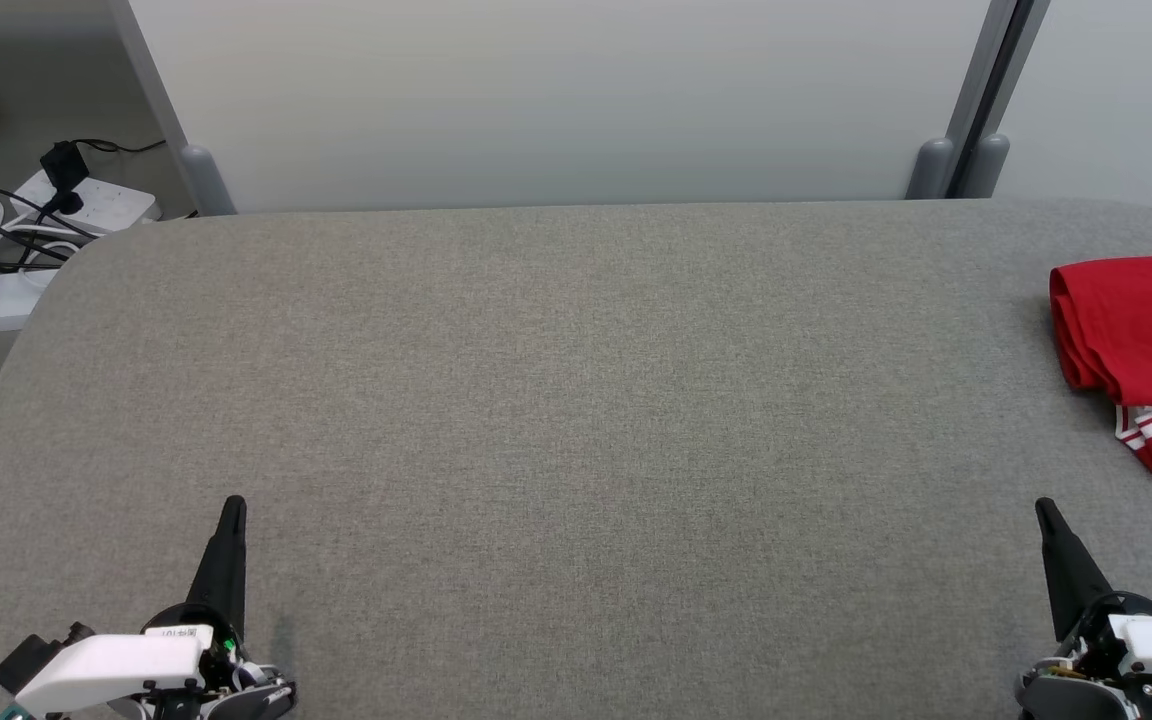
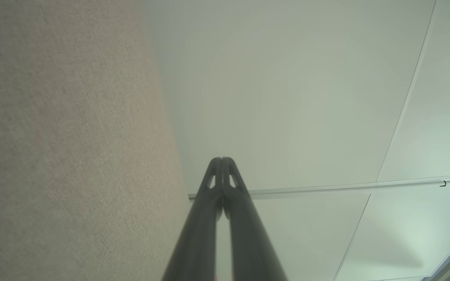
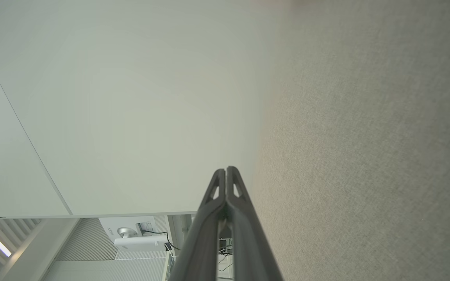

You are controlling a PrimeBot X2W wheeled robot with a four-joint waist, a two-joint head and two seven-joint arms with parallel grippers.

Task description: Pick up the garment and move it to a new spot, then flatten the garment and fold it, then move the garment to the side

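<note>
Looks pretty much done to me: the garment (image 1: 1136, 335) lies folded at the right edge of the table (image 1: 576, 400), and the left gripper (image 1: 233, 505) and right gripper (image 1: 1043, 508) sit up front, jaws pinched shut on nothing.

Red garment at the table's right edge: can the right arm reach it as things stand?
Probably yes: the garment lies ahead of the right gripper, slightly outward, with only bare table between them. Its shut jaws would need opening first.
</note>
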